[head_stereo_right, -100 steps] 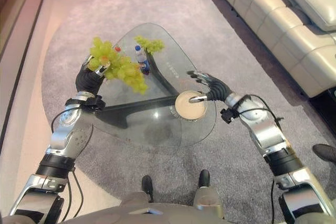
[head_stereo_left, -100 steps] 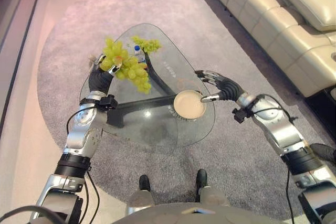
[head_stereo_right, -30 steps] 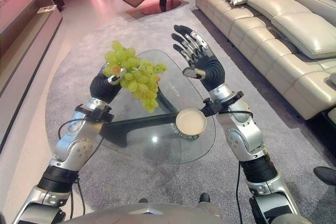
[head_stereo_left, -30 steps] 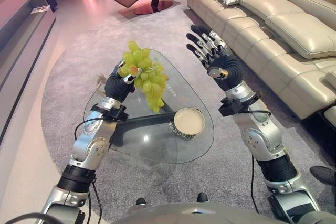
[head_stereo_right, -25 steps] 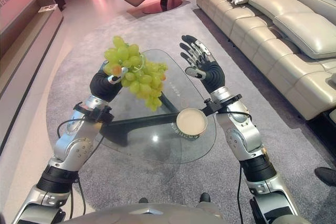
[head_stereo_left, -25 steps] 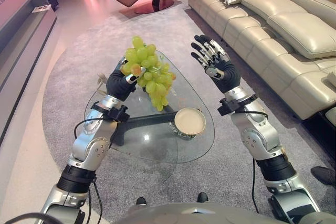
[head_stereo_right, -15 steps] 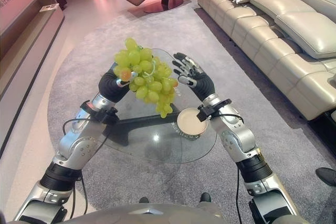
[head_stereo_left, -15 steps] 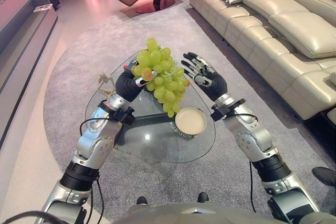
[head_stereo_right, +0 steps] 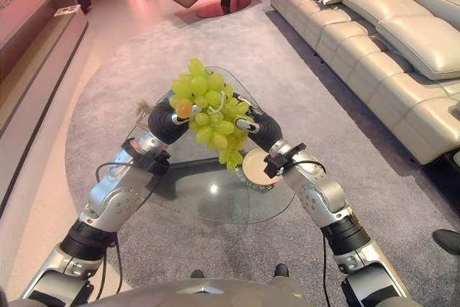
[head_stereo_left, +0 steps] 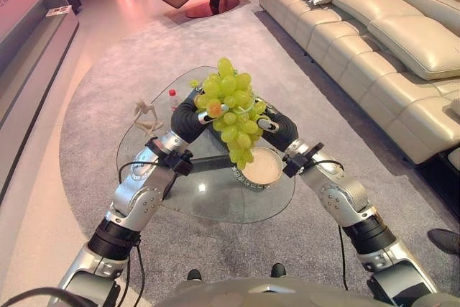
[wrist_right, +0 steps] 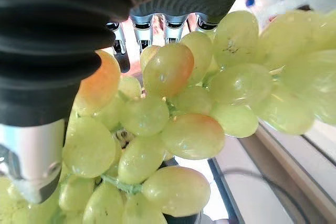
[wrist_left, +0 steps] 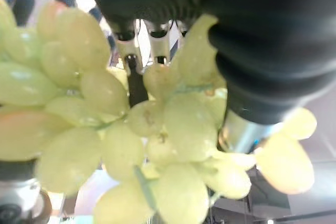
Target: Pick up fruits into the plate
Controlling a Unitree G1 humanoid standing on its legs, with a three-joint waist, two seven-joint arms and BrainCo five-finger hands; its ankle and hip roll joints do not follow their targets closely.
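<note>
Since the earlier frames the left hand [head_stereo_left: 188, 116] has carried the grapes [head_stereo_left: 231, 109] from over the table's left edge to above its right side, and the right hand [head_stereo_left: 277, 128] has come up from near the plate to meet the bunch. The left hand's fingers are curled round the top of the bunch, so it hangs from that grip with its long axis pointing down. The right hand lies against the right side of the bunch, fingers among the grapes in its own wrist view; whether they close on it or merely steady it I cannot tell.

The lowest grapes dangle well above the plate [head_stereo_left: 262, 167], slightly toward the plate's left rim, near the glass table's [head_stereo_left: 215, 199] right edge. The plate thus lies almost straight below the left hand, but the coming move looks like a handover to the right hand. A small bottle [head_stereo_left: 172, 95] and a little wooden figure [head_stereo_left: 146, 114] stand by the table's far left edge, well apart from the plate.
</note>
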